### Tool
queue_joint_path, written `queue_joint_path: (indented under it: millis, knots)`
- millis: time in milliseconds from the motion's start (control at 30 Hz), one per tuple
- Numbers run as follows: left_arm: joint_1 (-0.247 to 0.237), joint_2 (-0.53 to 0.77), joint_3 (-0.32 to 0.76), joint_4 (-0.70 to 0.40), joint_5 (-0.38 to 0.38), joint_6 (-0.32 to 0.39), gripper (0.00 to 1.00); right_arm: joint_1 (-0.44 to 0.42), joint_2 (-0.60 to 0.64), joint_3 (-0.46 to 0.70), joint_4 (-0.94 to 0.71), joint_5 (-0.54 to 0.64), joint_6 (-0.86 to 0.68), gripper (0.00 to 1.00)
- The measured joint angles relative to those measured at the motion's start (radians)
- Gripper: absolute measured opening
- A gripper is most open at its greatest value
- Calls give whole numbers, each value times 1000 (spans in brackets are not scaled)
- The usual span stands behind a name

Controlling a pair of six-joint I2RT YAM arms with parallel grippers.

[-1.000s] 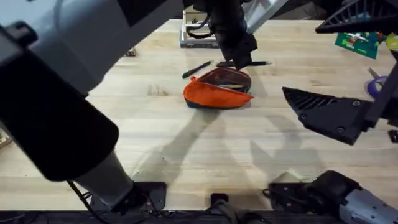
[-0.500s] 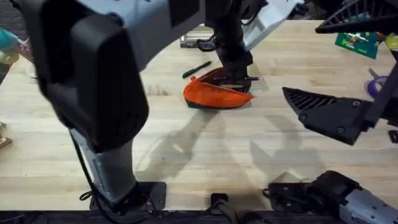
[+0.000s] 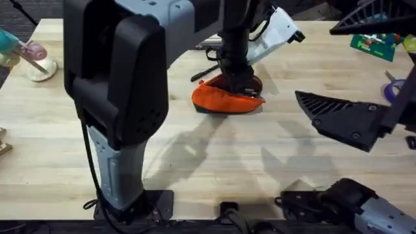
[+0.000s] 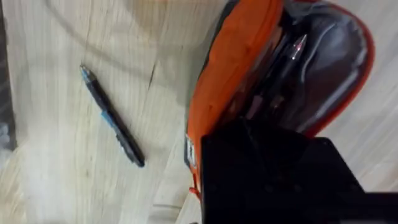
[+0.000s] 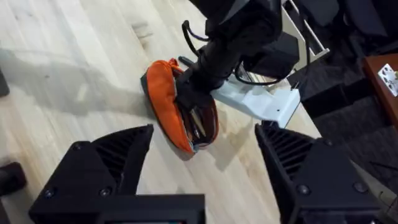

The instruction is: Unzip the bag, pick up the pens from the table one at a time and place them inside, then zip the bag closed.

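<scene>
The orange bag [image 3: 224,99] lies unzipped at the table's [image 3: 195,156] far middle, its grey lining [image 4: 329,68] showing. My left gripper [image 3: 235,78] reaches down into the opening. One black pen [image 4: 292,53] with a silver tip lies inside the bag, just ahead of the left gripper. Another black pen [image 4: 112,118] lies on the wood beside the bag [image 4: 230,68], on its far left side [image 3: 200,75]. My right gripper [image 3: 315,63] hovers open to the right of the bag, holding nothing. From the right wrist, the bag [image 5: 165,102] sits beyond the right gripper [image 5: 205,134].
A green packet [image 3: 374,42] and purple-handled scissors [image 3: 391,86] lie at the far right edge. A pale round object with a pink part [image 3: 36,62] sits at the far left. Bare wood stretches between the bag and the arm bases.
The left gripper has come down from above the bag's far side into the opening, bringing the pen it carried into the bag. The right arm has not moved.
</scene>
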Motion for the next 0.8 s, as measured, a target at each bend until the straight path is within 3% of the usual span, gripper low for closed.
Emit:
queue_joint_path:
  millis: [100, 133, 300, 333, 800]
  knots:
    - [0, 0, 0, -1, -12, 0, 70, 0, 0, 0, 0, 0, 0, 998]
    - [0, 0, 0, -1, -15, -1, 134, 0, 0, 0, 0, 0, 0, 998]
    - [0, 0, 0, 10, -22, 0, 877, 0, 0, 0, 0, 0, 0, 998]
    - [0, 0, 0, 13, -23, -3, 964, 0, 0, 0, 0, 0, 0, 998]
    - [-6, 0, 8, -28, -24, -1, 992, 0, 0, 0, 0, 0, 0, 998]
